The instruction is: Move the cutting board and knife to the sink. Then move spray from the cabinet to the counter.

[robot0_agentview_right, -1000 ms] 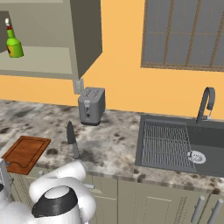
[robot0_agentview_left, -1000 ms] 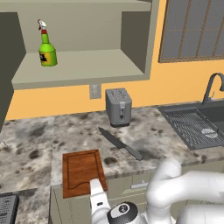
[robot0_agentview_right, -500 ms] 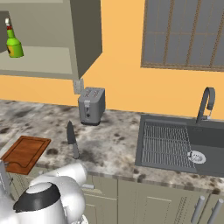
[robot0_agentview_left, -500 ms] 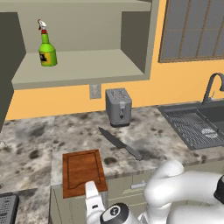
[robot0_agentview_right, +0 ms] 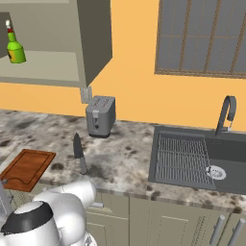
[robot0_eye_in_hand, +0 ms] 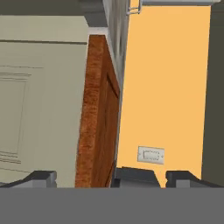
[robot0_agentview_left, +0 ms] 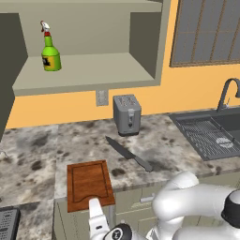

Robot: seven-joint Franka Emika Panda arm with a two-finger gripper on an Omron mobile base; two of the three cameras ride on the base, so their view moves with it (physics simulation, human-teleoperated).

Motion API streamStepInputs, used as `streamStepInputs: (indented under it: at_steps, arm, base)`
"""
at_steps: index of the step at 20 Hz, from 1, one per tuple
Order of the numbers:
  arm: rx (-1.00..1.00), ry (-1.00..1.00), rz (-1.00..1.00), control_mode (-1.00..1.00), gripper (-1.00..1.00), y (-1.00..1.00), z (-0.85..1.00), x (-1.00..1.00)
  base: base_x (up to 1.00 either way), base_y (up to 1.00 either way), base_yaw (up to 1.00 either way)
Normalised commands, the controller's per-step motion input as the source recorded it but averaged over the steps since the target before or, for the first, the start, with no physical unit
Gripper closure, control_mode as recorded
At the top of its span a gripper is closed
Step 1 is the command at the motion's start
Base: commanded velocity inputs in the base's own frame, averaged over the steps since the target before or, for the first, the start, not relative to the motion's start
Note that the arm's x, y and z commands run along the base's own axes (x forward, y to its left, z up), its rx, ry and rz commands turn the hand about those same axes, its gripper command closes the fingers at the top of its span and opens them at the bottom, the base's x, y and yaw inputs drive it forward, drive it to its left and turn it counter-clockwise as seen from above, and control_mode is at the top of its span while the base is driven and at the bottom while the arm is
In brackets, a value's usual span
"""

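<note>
While the jaws stand wide apart at the front edge of the surface (robot0_agentview_left: 33,159), the cutting board (robot0_agentview_left: 89,183) lies flat there — its near end overhanging. Just beside it lies the knife (robot0_agentview_left: 129,153), well apart from the sink (robot0_agentview_right: 192,153); the spray (robot0_agentview_left: 50,54) stands on the cabinet (robot0_agentview_left: 84,75) shelf.

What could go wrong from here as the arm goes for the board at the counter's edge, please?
The cutting board overhangs the front edge of the counter, and the open claw comes at it edge-on from the front, so a nudge might tip or slide it off. The knife lies close beside the board; a shoved board might knock it toward the edge.
</note>
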Motion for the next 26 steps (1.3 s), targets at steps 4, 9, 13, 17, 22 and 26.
streamStepInputs:
  at_steps: [4, 9, 13, 17, 22, 26]
  arm:
    - [0.00, -0.08, 0.00, -1.00, -1.00, 0.00, -0.08, 0.06]
    - [0.00, -0.05, 0.00, -1.00, -1.00, 0.00, -0.04, 0.13]
    - [0.00, -0.03, 0.00, -1.00, -1.00, 0.00, 0.00, 0.08]
    - [0.00, -0.01, 0.00, -1.00, -1.00, 0.00, 0.00, 0.06]
    - [0.00, 0.00, 0.00, -1.00, -1.00, 0.00, -0.02, 0.06]
    - [0.00, 0.00, 0.00, -1.00, -1.00, 0.01, -0.01, 0.11]
  base:
    - [0.00, 0.00, 0.00]
    - [0.00, 0.00, 0.00]
    - [0.00, 0.00, 0.00]
    - [0.00, 0.00, 0.00]
    - [0.00, 0.00, 0.00]
    - [0.00, 0.00, 0.00]
